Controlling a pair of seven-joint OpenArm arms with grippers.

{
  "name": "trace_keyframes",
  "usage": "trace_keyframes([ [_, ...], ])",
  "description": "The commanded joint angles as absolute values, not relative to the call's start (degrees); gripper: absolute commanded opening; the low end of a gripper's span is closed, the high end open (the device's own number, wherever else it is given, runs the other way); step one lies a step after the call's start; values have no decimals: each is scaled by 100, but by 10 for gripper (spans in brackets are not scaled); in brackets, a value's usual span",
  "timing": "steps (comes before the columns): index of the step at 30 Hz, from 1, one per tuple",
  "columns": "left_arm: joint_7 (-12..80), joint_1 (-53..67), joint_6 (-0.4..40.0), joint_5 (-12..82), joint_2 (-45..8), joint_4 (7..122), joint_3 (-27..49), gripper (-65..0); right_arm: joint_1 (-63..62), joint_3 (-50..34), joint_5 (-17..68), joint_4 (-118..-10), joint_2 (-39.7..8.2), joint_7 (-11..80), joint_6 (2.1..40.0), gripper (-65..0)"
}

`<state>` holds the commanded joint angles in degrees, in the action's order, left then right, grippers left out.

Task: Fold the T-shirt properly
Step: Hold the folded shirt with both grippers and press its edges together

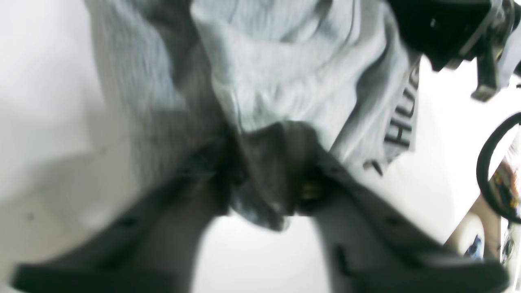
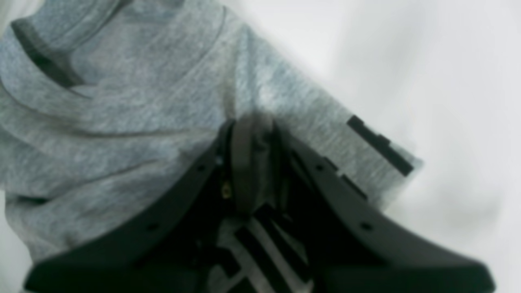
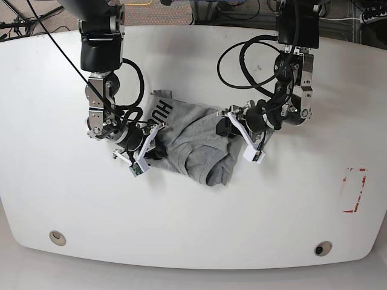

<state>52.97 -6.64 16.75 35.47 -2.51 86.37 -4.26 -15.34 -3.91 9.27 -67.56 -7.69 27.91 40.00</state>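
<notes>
Bunched T-shirt (image 3: pixel 193 139) between 2 grippers

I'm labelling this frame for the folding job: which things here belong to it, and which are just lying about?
Part of the job:
T-shirt, bunched, held up between the arms
left gripper, shut on its cloth
right gripper, shut on its cloth

Just there:
white table
red corner markings near the table's edge
two round fittings at its near edge

Both wrist views are soft and smeared: the dark jaws in the foreground are out of focus, and the white tabletop (image 1: pixel 44 81) blows out to near glare around the grey T-shirt (image 1: pixel 285 73). The base view is sharp and evenly bright, with faint shadows under the arms and slight bowing at the tabletop's edges.
</notes>
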Motion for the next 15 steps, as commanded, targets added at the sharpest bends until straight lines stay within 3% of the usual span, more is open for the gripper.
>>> trace_keyframes([
  [15, 5288, -699, 1675, 3530, -268, 8567, -453, -626, -1534, -400, 927, -6730, -769, 2765, 4000, -563],
])
